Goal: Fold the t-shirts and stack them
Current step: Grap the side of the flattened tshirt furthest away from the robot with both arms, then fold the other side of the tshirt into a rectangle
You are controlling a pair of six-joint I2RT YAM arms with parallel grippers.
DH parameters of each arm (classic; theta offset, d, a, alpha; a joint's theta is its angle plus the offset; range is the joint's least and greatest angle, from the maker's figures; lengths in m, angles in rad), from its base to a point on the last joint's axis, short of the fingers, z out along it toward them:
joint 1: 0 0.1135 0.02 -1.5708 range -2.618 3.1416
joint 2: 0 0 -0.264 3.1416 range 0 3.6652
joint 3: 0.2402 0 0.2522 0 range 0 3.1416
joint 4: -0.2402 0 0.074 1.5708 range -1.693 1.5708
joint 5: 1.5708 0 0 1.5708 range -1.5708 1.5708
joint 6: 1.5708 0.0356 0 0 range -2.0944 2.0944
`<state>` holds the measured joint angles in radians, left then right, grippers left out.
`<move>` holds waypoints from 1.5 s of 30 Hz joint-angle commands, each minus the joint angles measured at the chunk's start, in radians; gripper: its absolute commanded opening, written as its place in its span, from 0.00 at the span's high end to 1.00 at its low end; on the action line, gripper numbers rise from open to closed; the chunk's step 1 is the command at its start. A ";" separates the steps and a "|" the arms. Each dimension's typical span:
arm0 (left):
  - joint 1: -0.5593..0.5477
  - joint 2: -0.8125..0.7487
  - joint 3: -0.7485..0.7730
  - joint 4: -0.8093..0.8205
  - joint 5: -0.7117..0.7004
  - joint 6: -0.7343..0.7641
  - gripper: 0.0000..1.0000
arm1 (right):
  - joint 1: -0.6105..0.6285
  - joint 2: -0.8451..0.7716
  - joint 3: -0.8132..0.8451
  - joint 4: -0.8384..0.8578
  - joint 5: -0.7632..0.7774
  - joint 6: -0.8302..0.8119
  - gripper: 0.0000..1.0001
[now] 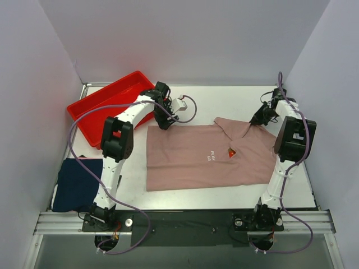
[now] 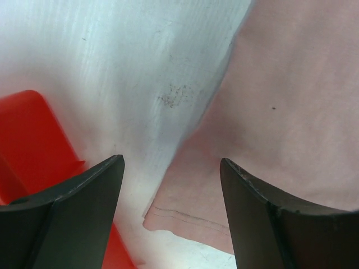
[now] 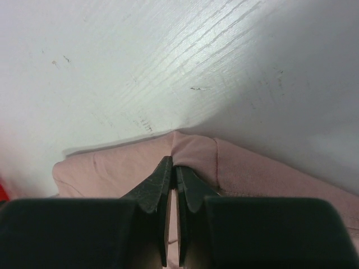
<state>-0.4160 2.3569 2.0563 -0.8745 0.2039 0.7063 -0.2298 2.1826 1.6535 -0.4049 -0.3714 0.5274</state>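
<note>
Pink shirt (image 1: pixel 190 159) lies long axis left-right on table (image 1: pixel 224 101). Right pincer (image 3: pixel 174 163) is clenched on its far-right corner. Left pincer (image 2: pixel 171 162) is released, straddling its far-left corner.

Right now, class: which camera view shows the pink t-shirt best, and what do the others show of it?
The top external view: the whole pink t-shirt lies spread out. The left wrist view shows only a hemmed corner near the open left gripper; the right wrist view shows only a fold pinched by the right gripper.
</note>
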 commanded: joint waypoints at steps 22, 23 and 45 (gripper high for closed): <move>-0.001 -0.030 -0.033 -0.126 0.002 0.076 1.00 | -0.124 -0.335 -0.126 -0.060 -0.285 -0.010 1.00; -0.001 -0.085 -0.050 -0.098 -0.001 0.065 1.00 | -0.137 -0.346 -0.141 -0.063 -0.288 -0.013 1.00; -0.139 -0.473 -0.576 -0.458 0.290 0.188 0.48 | -0.278 -0.511 -0.465 -0.144 -0.379 -0.118 1.00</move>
<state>-0.5373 1.9030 1.4895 -1.0798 0.3458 0.7830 -0.5156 1.6711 1.1843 -0.5270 -0.7303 0.4404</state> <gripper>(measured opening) 0.413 0.007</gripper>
